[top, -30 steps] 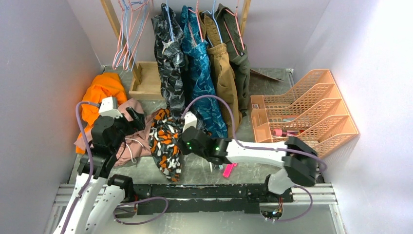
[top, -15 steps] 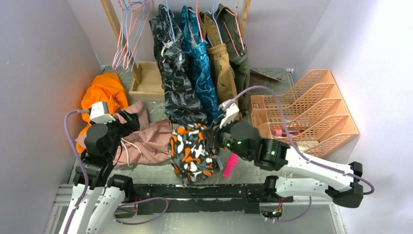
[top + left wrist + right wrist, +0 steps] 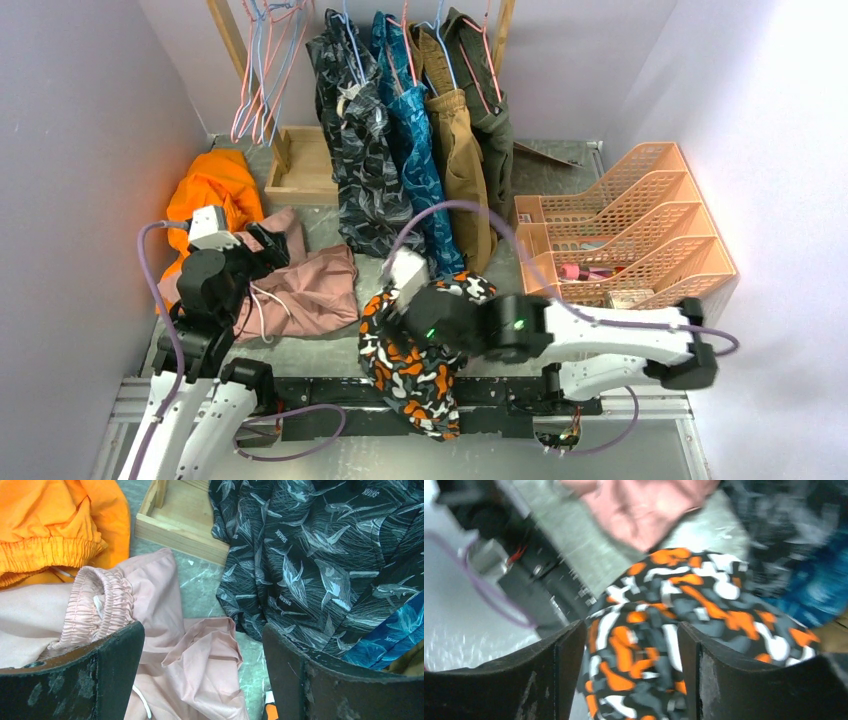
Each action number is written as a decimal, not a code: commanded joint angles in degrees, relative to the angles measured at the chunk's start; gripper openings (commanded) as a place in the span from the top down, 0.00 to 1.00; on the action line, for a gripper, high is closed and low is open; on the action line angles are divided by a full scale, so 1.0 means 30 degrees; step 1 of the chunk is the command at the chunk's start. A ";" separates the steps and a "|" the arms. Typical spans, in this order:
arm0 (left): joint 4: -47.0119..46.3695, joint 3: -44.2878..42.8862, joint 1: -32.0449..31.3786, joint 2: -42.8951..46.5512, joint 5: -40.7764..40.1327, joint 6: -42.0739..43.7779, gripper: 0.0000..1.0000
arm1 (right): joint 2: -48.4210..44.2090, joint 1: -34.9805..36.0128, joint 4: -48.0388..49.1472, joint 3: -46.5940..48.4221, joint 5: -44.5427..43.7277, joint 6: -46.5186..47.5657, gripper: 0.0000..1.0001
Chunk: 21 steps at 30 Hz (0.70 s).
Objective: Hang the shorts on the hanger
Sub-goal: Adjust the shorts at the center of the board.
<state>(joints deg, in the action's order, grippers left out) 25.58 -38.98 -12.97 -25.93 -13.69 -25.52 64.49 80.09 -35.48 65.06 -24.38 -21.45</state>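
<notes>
The orange, black, white and grey blotch-print shorts (image 3: 412, 365) lie in a heap at the table's front middle, one end draped over the black front rail. My right gripper (image 3: 395, 305) hovers right over them. In the right wrist view its jaws stand wide apart, the shorts (image 3: 659, 615) blurred below and between them, gripper (image 3: 631, 630) open. My left gripper (image 3: 268, 245) is open over the dusty-pink shorts (image 3: 200, 665), gripper (image 3: 202, 630) holding nothing. A bare pink wire hanger (image 3: 245, 100) hangs on the rack at back left among light-blue ones.
Dusty-pink shorts (image 3: 300, 290) and an orange garment (image 3: 215, 185) lie at left. A wooden tray (image 3: 300, 165) sits at the back. Several garments (image 3: 400, 150) hang from the rack, reaching the table. An orange mesh file rack (image 3: 640, 220) fills the right side.
My right arm swung the blotch-print shorts from the table's middle toward the front edge, and its jaws went from shut to wide apart. The left arm barely moved.
</notes>
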 commanded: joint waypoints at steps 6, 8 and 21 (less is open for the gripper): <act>-0.0062 -0.0189 -0.0099 -0.0690 0.0395 0.0068 0.09 | 0.6595 0.5089 -0.1086 0.0167 -0.3424 0.0090 0.08; -0.0017 -0.0214 -0.0100 -0.0805 0.0411 0.0068 0.09 | 0.6919 0.5060 -0.0558 -0.0370 -0.3682 -0.0068 0.07; 0.0225 -0.0342 -0.0100 -0.0788 -0.0240 -0.0011 0.10 | 0.6336 0.4320 0.0896 0.3685 -0.4542 0.2660 1.00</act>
<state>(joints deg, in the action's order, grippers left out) 25.69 -38.98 -12.97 -28.77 -13.30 -25.52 90.43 94.91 -39.46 66.43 -37.85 -19.55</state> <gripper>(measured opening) 0.907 0.032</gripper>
